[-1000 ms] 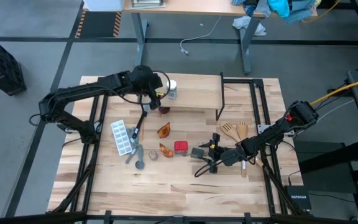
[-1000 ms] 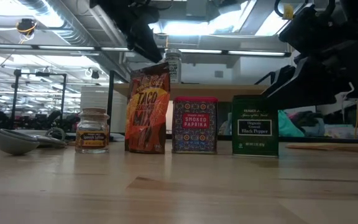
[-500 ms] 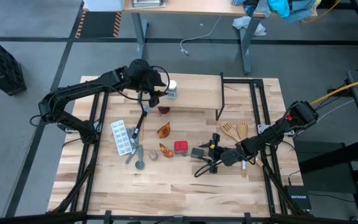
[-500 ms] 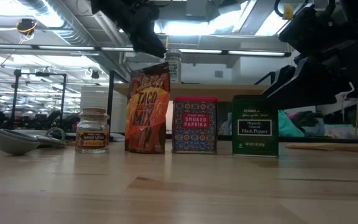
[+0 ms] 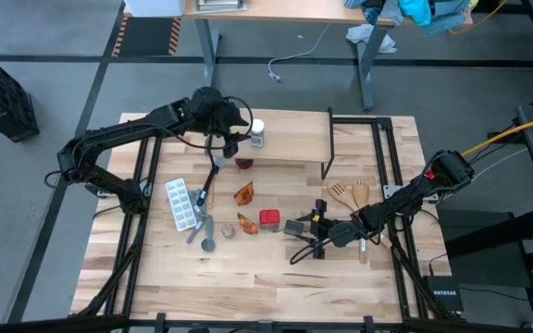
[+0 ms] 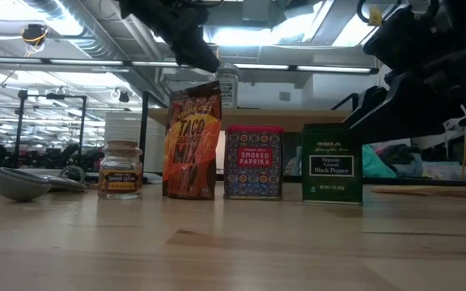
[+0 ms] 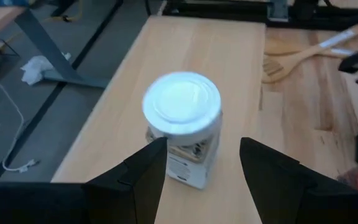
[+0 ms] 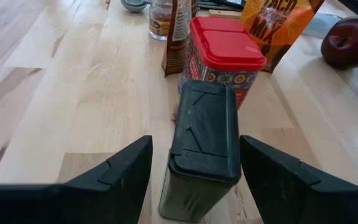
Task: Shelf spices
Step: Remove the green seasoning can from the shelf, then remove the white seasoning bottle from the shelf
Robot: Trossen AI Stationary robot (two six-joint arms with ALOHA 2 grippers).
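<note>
Already on the shelf (image 5: 290, 137), upper centre of the high view, stands the white-capped jar (image 5: 256, 130), upright near the shelf's left end. The left gripper (image 5: 232, 141) hangs just beside it, jaws part open w/ the jar between them but not touching, as the left wrist view shows: jar (image 7: 182, 127) in the gap, clear of both fingers (image 7: 145, 174).

Rest of the spices sit on the tabletop (image 5: 248, 287), centre of the high view, below the shelf. The dark green pepper tin (image 8: 205, 146) stands upright at lower centre of the right wrist view, between the right gripper's (image 5: 309, 231) part-open jaws, apart from both; in the low view it (image 6: 332, 162) is at right of centre. Just behind it is the red-topped paprika box (image 8: 222, 56), touching or nearly so; can't tell which. Beside that, an orange taco-mix packet (image 6: 192, 145) stands upright, and a small brown-capped jar (image 6: 120, 168) is left of it. A second orange packet (image 5: 243, 194) stands nearer the shelf.

Also about: a dark red apple (image 8: 353, 40) at the shelf's front edge, a pale ice-cube tray (image 5: 180, 203) at left of centre, wooden spatulas (image 5: 350, 194) at right.
</note>
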